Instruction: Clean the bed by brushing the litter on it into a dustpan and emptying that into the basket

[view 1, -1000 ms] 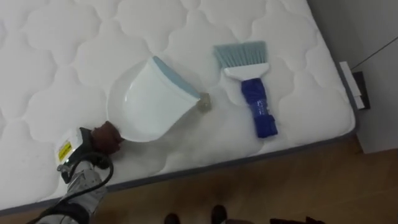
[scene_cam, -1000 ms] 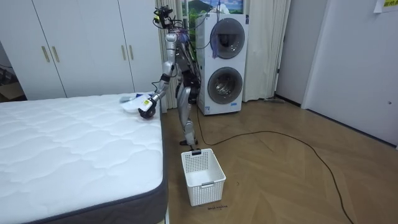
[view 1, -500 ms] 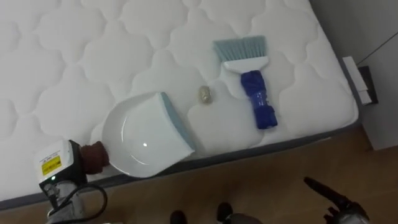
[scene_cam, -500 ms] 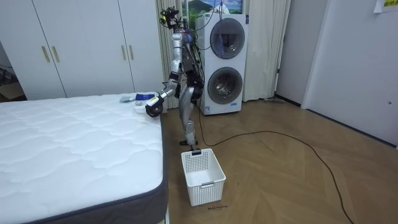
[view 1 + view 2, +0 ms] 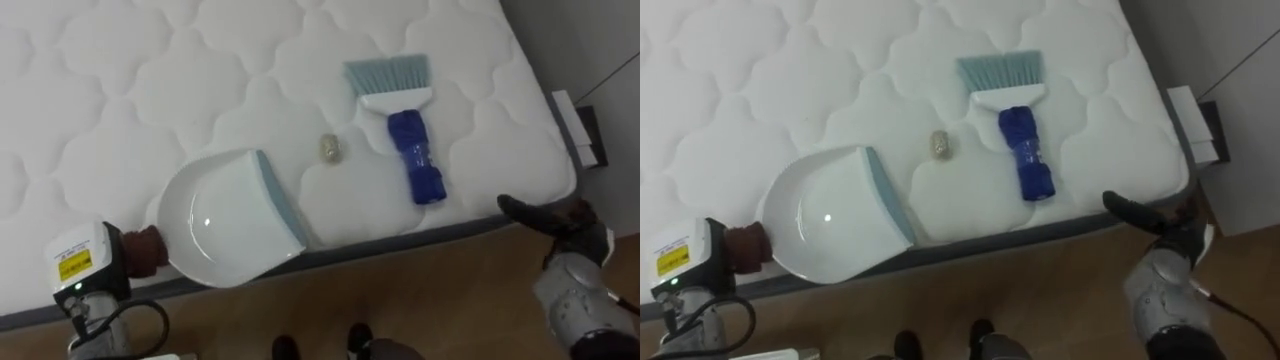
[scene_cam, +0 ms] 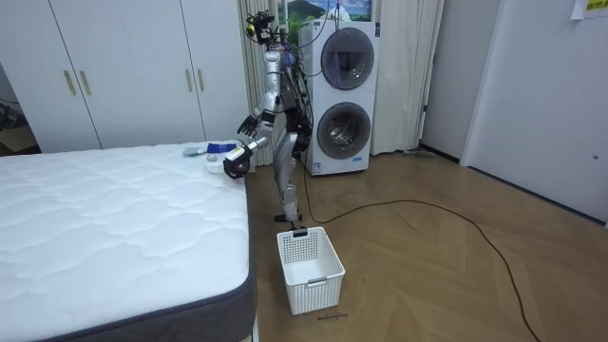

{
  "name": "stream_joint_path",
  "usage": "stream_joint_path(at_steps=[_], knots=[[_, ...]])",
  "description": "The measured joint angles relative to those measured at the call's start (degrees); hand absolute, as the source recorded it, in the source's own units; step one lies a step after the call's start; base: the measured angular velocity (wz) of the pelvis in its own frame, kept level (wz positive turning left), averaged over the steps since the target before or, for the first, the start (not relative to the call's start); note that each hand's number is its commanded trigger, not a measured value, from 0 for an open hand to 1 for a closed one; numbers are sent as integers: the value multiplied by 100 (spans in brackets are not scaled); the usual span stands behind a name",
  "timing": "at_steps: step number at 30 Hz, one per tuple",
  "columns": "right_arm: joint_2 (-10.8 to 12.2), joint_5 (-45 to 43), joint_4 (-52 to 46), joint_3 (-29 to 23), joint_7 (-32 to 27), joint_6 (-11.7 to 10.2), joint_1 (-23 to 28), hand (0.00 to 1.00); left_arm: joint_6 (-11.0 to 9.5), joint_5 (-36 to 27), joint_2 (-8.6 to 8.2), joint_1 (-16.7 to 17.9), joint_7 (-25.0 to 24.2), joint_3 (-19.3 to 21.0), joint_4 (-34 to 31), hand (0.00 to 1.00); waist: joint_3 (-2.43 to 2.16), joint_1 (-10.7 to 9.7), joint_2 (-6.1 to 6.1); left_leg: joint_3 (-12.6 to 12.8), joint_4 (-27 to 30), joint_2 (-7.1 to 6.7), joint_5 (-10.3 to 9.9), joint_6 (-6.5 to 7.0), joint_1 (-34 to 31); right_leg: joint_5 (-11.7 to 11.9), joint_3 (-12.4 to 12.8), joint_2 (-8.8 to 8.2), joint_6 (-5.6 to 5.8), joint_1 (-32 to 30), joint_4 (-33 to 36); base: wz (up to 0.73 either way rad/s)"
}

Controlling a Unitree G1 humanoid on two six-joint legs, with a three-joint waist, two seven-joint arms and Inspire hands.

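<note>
Item, left hand (image 5: 148, 250): seen at the lower left, off the near edge of the mattress (image 5: 120, 90), closed round the stub handle of the dustpan (image 5: 222, 228) as far as can be read. Item, dustpan: white, laid flat at the mattress's near edge with its rear just over the grey border and its blue-grey lip turned toward the debris, judged so placed that sweepings can be received. Item, debris lump (image 5: 331, 149): small, pale, lying loose on the quilting between the pan's lip and the brush, touching neither. Item, brush (image 5: 413, 160): blue-handled, pale bristles pointing away from the robot, handle toward the near edge, unheld; judged so laid that it can be taken from the robot's side. Item, right hand (image 5: 560, 218): held beyond the mattress's corner, fingers stretched out and empty, near the brush handle but apart from it. Edges and room: the quilted surface around the lump is bare, so a short sweep toward the pan is unobstructed; the near edge is close to both tools, and a push the wrong way is judged liable to send them onto the wooden floor (image 5: 440, 290).
</note>
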Motion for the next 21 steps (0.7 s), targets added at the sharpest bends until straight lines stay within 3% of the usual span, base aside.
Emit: stream_joint_path(at_steps=[4, 9, 13, 21], knots=[[5, -769, -444, 47, -245, -42, 0, 0, 25, -33, -2, -1, -6, 72, 3, 100, 9, 58, -22, 0, -11, 1, -1, 0, -6, -4, -14, -6, 1, -13, 0, 0], [3, -1450, -1016, 190, -497, -73, -81, 0, 203, -138, -11, 0, -45, 74, 3, 100, 9, 145, -58, 16, -1, 15, -1, -1, -5, -10, -24, -5, -3, -12, 68, 1], [4, -1605, -1030, 495, -587, -119, -154, 0, 245, -223, -40, -4, -67, 74, 2, 100, 36, 225, -149, 130, 19, 62, -4, 2, -2, -20, -29, 1, -19, -16, 96, 0], [63, -1723, -936, 832, -529, -221, -212, 0, 243, -254, -108, -15, -164, 82, -2, 100, 41, 332, -154, 127, 20, 76, -7, 4, -20, -23, -74, -6, -25, -8, 71, 2]])
